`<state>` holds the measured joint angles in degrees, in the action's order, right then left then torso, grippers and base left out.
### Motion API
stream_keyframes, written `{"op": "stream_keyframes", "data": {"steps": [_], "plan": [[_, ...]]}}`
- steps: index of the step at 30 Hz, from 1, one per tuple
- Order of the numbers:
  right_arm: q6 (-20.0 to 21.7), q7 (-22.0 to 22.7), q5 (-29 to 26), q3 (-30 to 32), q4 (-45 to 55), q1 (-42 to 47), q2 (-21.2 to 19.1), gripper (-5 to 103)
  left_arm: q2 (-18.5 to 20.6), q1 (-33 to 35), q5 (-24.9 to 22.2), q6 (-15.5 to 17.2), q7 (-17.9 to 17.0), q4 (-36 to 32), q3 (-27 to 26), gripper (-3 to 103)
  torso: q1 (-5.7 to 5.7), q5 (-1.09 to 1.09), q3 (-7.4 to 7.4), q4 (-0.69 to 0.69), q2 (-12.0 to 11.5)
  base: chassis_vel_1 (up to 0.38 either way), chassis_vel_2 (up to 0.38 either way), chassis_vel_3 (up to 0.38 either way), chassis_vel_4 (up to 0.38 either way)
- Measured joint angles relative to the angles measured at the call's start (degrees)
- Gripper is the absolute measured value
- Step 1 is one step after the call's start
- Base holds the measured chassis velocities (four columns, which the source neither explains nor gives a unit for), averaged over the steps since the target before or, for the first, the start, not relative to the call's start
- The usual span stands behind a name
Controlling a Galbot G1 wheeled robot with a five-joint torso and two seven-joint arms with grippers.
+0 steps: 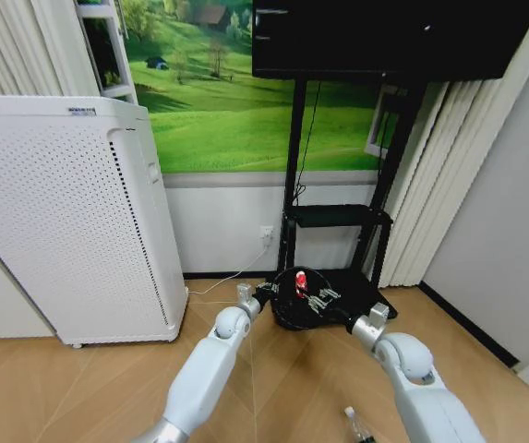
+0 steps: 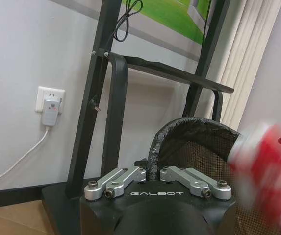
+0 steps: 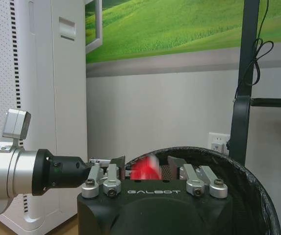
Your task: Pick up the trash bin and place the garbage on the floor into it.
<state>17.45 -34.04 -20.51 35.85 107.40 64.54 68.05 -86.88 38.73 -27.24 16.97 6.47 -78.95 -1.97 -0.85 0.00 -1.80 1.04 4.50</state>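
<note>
While the left hand point(image 1: 266, 293) grips the trash bin point(image 1: 294, 305), parquet floor point(image 1: 79, 388) spreads below.

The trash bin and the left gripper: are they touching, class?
Touching. The left wrist view shows the left gripper shut on the trash bin, its fingers pinching the rim.

1 black bin point(image 1: 294, 309). 1 red can point(image 1: 300, 281) above bin. 1 clear bottle point(image 1: 357, 425) on floor point(image 1: 107, 388). 2 claws: left point(image 1: 266, 293), right point(image 1: 320, 300). 1 white appliance point(image 1: 70, 221). 1 TV stand point(image 1: 333, 217).
</note>
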Motion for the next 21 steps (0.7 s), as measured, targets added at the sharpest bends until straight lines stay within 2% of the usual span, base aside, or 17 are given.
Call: {"op": "stream_keyframes", "data": {"steps": [1,2,4,5,6,7,9,13,21], "plan": [[-0.14,0.06,-0.03,0.13,0.47,0.34,0.11,57,0.01,0.00,0.35,0.00,0.05,-0.14,-0.11,7,0.00,0.00,0.00,0.00,0.00,0.000,0.000,0.000,0.000],[-0.14,0.06,-0.03,0.13,0.47,0.34,0.11,57,0.01,0.00,0.35,0.00,0.05,-0.14,-0.11,7,0.00,0.00,0.00,0.00,0.00,0.000,0.000,0.000,0.000],[-0.80,0.38,-0.07,0.52,1.11,1.05,0.27,68,0.29,0.00,0.50,0.00,0.13,-0.50,-0.32,7,0.00,-0.01,0.00,0.00,0.00,0.000,0.000,0.000,0.000],[-0.80,0.38,-0.07,0.52,1.11,1.05,0.27,68,0.29,0.00,0.50,0.00,0.13,-0.50,-0.32,7,0.00,-0.01,0.00,0.00,0.00,0.000,0.000,0.000,0.000],[-1.86,1.31,-0.19,0.63,1.10,1.45,0.39,73,0.51,-0.01,0.50,0.00,0.15,-0.67,-0.38,7,0.00,0.00,0.00,0.01,0.00,0.000,0.000,0.000,0.000],[-1.86,1.31,-0.19,0.63,1.10,1.45,0.39,73,0.51,-0.01,0.50,0.00,0.15,-0.67,-0.38,7,0.00,0.00,0.00,0.01,0.00,0.000,0.000,0.000,0.000],[-3.81,3.97,-0.32,1.32,0.73,1.95,1.23,85,1.19,-0.01,0.30,0.00,0.23,-1.42,-0.47,7,0.00,0.00,0.00,0.01,0.00,0.000,0.000,0.000,0.000],[-3.90,5.55,-0.44,2.71,0.65,2.67,1.63,98,2.14,0.25,-0.05,0.00,0.31,-2.15,-0.76,7,0.00,0.00,0.00,0.00,0.00,0.000,0.000,0.000,0.000],[-4.88,5.25,-0.22,3.50,0.67,3.92,1.39,100,2.62,0.61,-0.07,0.05,0.41,-2.83,-1.29,7,0.00,0.00,0.00,0.00,0.00,0.000,0.000,0.000,0.000]]}}
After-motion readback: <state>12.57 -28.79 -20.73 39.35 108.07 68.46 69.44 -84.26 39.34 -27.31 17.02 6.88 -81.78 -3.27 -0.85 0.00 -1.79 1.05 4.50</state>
